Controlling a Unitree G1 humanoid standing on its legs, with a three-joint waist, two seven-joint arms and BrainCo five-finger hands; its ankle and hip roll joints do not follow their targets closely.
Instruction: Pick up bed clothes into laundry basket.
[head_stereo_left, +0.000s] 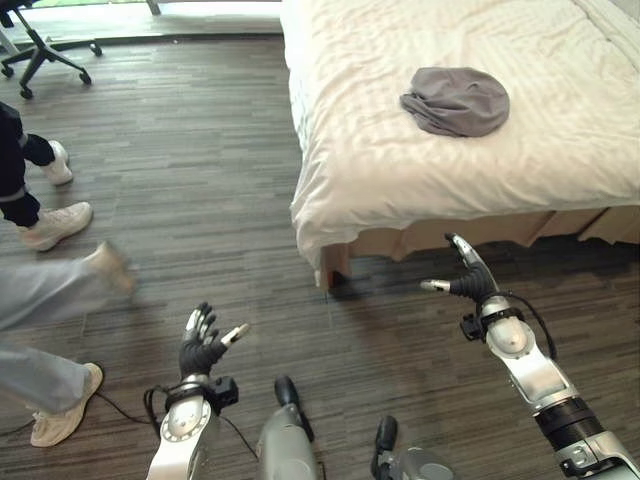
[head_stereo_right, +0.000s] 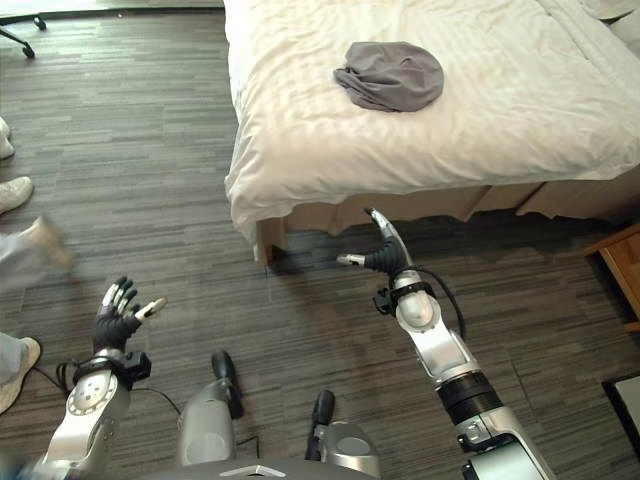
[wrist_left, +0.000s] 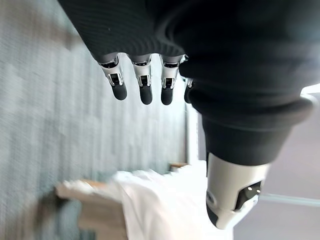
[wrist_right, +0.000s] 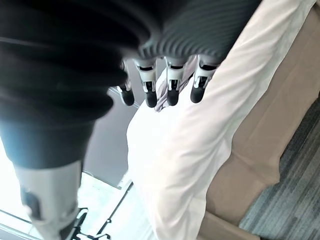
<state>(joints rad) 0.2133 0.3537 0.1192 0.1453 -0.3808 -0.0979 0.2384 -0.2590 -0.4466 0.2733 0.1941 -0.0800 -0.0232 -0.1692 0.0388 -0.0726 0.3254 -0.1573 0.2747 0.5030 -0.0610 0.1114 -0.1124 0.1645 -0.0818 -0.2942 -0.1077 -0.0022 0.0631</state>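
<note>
1. A bed (head_stereo_left: 520, 190) w/ a cream striped cover stands on a dark wood-plank floor (head_stereo_left: 200, 180); its foot edge faces the robot.
2. The task's item, a crumpled grey garment (head_stereo_left: 456, 100), lies on top of the bed, nearer the bed's left edge than its right edge, well back from the foot edge. Nothing touches it.
3. Right hand (head_stereo_left: 470, 277) is raised over the floor just short of the bed's foot edge, arm reaching fwd from the lower right. Fingers are straight and point up toward the bed, thumb stuck out to the side; it holds nothing. In the right wrist view the fingers (wrist_right: 172, 90) hang straight in a row, w/ the cover's draped edge past them.
4. Left hand (head_stereo_left: 201, 345) is held up over bare floor, well left of the bed's near corner, palm-back toward the robot. Fingers are spread apart, thumb out to the side; empty. Left wrist view shows the fingers (wrist_left: 145, 86) straight and loose.
5. At the room's left edge, a person's legs and pale shoes (head_stereo_left: 55, 225) show, one foot blurred.
6. An office chair base (head_stereo_left: 45, 55) sits at the far left corner of the floor.
</note>
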